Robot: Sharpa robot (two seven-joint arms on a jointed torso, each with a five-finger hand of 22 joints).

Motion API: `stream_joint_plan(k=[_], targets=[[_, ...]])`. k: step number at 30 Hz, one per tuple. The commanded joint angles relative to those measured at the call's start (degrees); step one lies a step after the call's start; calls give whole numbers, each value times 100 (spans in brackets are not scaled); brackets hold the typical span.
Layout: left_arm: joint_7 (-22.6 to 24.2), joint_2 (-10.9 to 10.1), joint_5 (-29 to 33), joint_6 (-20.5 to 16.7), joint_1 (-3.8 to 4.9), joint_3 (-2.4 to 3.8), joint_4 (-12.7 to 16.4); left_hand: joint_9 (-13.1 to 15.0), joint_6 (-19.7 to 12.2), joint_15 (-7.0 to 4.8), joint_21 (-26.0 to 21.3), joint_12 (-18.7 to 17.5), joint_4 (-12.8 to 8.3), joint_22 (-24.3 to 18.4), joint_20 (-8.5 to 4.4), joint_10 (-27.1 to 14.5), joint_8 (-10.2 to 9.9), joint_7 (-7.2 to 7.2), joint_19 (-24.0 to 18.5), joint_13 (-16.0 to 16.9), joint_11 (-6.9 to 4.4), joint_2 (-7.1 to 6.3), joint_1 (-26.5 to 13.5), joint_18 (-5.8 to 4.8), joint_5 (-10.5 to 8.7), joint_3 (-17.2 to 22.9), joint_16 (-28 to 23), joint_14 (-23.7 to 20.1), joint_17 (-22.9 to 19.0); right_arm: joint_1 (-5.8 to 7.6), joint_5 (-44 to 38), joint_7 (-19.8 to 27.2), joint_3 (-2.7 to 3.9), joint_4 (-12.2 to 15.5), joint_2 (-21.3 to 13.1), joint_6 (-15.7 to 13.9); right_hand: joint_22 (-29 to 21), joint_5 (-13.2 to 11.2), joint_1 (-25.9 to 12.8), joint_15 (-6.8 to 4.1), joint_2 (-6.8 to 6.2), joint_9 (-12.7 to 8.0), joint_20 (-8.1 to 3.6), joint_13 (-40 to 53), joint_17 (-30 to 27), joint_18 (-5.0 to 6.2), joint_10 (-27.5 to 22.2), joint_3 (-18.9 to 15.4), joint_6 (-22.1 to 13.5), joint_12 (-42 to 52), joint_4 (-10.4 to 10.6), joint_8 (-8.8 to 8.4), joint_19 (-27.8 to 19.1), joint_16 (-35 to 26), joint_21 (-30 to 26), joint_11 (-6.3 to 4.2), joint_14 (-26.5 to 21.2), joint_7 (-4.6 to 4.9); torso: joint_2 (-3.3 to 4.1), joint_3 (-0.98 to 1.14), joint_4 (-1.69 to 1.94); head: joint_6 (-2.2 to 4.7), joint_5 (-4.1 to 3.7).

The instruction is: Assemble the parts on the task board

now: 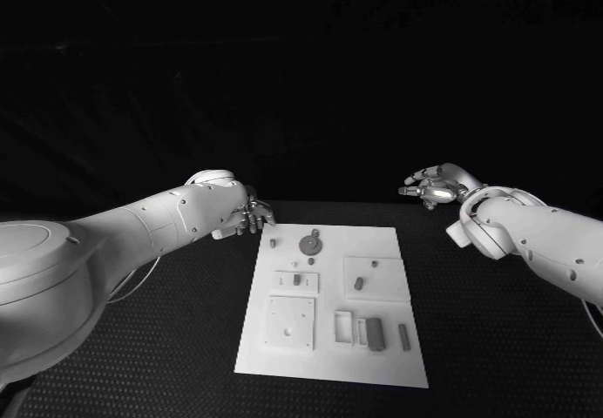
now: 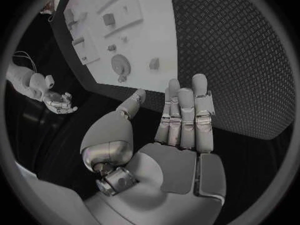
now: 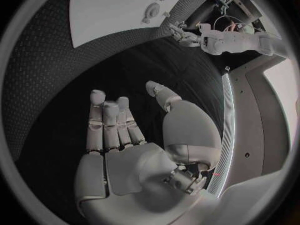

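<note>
**Both hands empty at the far end of the board**

From the head camera I see the task board (image 1: 329, 300) lying in the middle of the black table (image 1: 503, 348), its long side running away from me. The left hand (image 1: 252, 213) hangs just off the board's far left corner; the right hand (image 1: 434, 185) sits well off to the far right, apart from the board.

The head view doesn't let me read the fingers. My left wrist camera does: the left hand's fingers (image 2: 186, 116) are straight and side by side, thumb splayed off, palm bare, holding nothing. The right wrist camera gives the same for the right hand (image 3: 128, 150): fingers extended, thumb apart, nothing in it.

On the board, a round disc part (image 1: 312, 242) lies at the far end, a small oval part (image 1: 360, 283) in the raised square to the right, and a dark bar part (image 1: 375, 333) at the near end.
</note>
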Motion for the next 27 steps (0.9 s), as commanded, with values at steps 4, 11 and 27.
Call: stream_joint_plan(k=[4,11,27], targets=[[207,98,-70,391,-35,-3,-65,-39,171,-41,62,-62,8,88,-36,201,-31,-18,84,-98,-42,-42,89,102,-9,-74,107,60,47,-1,11,73,3,1,39,23,1,14,-32,2,7,-13,20,-79,-41,72,-51,38,-6,-64,-2,39,-48,-61,-58,2,-50,219,-3,4,5,42,117],[187,172,-70,473,-83,-4,-131,-77,299,-72,92,-139,112,155,-61,375,-64,-46,137,-193,-73,-41,29,111,-9,-129,164,100,70,-1,12,70,3,-5,56,24,-3,13,-34,3,7,-18,26,-102,-49,72,-50,37,-16,-77,-2,38,-49,-72,-70,3,-51,221,-6,6,3,29,168],[168,266,-71,514,-234,-49,-237,-108,333,-84,96,-205,178,198,-74,440,-110,-54,143,-251,-83,12,-4,111,-7,-144,186,98,77,-1,12,58,3,9,67,36,-5,13,-37,3,13,-21,30,-117,-54,72,-47,36,-22,-82,1,39,-46,-76,-77,4,-49,222,-6,13,-1,-21,189]])
